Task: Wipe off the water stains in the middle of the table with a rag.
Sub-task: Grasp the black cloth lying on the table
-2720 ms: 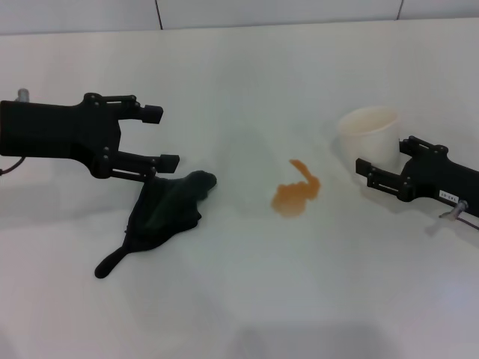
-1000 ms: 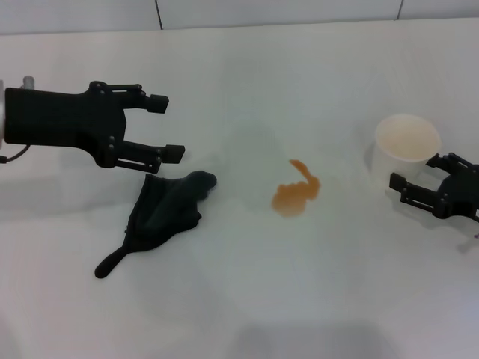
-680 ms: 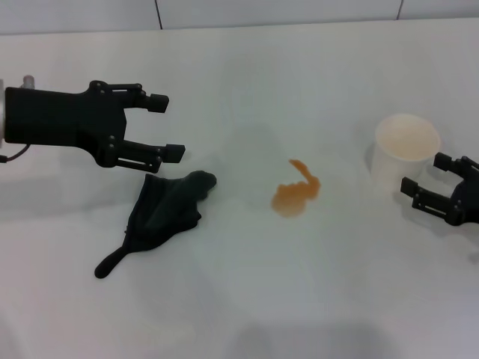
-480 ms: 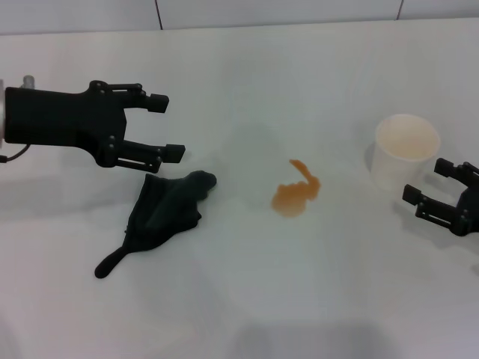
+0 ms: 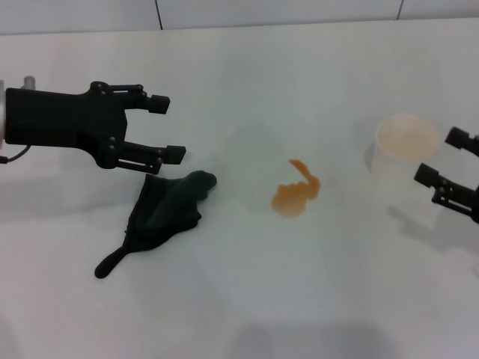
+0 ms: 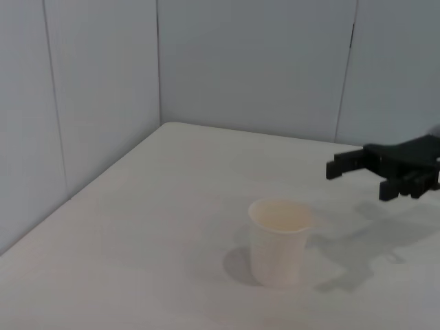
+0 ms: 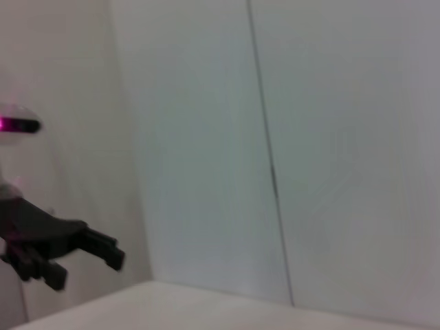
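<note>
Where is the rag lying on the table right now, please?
In the head view, the rag lies on the robot's left side of the table, just below the open left gripper and left of the water stains.

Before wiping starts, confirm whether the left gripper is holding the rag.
No: the left gripper hangs open above the rag, which lies loose on the table.

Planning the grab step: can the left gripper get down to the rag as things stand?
Probably yes. The left gripper is open and hovers just behind the rag, which lies flat on the table with nothing on it.
</note>
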### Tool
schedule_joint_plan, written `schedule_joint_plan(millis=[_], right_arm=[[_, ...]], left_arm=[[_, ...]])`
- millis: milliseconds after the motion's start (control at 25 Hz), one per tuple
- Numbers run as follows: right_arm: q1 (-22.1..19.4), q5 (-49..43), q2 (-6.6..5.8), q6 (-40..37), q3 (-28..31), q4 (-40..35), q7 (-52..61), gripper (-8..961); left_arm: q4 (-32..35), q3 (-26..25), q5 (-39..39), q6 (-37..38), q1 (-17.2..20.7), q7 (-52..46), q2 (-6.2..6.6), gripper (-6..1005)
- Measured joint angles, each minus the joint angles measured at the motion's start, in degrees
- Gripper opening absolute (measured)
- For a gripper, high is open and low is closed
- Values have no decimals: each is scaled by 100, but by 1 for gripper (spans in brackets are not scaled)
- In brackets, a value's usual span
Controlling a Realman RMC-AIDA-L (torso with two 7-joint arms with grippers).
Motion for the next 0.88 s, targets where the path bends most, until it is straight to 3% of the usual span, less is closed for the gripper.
schedule_joint_plan(millis=[240, 680, 880], right_arm=[[301, -389, -50, 42, 63, -599, 646, 846], [828, -2818, -54, 173, 439, -2528, 2871, 838], [1002, -3582, -49, 130, 442, -3011, 3464, 834]], left_arm=[[0, 0, 0, -6, 0, -11, -3, 798], [0, 0, 1, -47, -1, -5, -4, 794], [0, 0, 3, -53, 2, -3, 1, 793]])
